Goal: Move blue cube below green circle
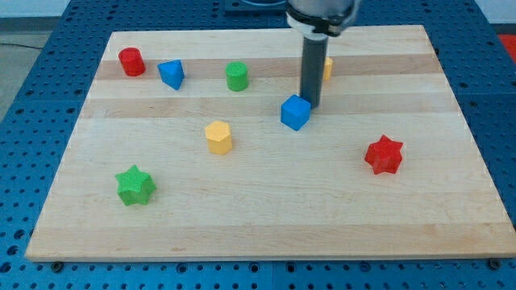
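Note:
The blue cube [296,112] lies near the middle of the wooden board [266,217]. The green circle, a short green cylinder [236,76], stands up and to the left of it, toward the view's top. My tip [313,107] touches or nearly touches the cube's upper right side. The rod rises from there to the view's top edge.
A red cylinder [131,61] and a blue triangular block [172,74] sit at the top left. A yellow hexagon block [218,137] lies left of the cube. A green star [135,185] is at lower left, a red star [384,155] at right. A yellow block [326,68] peeks from behind the rod.

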{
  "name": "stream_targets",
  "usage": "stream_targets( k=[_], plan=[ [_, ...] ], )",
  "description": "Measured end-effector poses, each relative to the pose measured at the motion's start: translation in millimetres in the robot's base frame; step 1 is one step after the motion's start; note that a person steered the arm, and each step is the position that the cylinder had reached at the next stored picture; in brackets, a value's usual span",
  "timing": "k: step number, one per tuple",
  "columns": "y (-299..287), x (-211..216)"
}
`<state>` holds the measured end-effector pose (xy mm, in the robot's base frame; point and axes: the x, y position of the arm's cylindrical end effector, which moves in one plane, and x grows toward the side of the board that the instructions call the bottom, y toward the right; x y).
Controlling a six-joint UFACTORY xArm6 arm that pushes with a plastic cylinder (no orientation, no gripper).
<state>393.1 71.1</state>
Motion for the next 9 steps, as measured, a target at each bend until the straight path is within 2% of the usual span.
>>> stream_targets(
  k=[1,3,4,5,7,9],
  plan=[
    [-1.9,25.2],
    [-71.8,45.2],
    [-79.6,80.4],
    [-95.6,78.1],
    [-124.6,14.8],
    [-89.0,11.8]
  ],
)
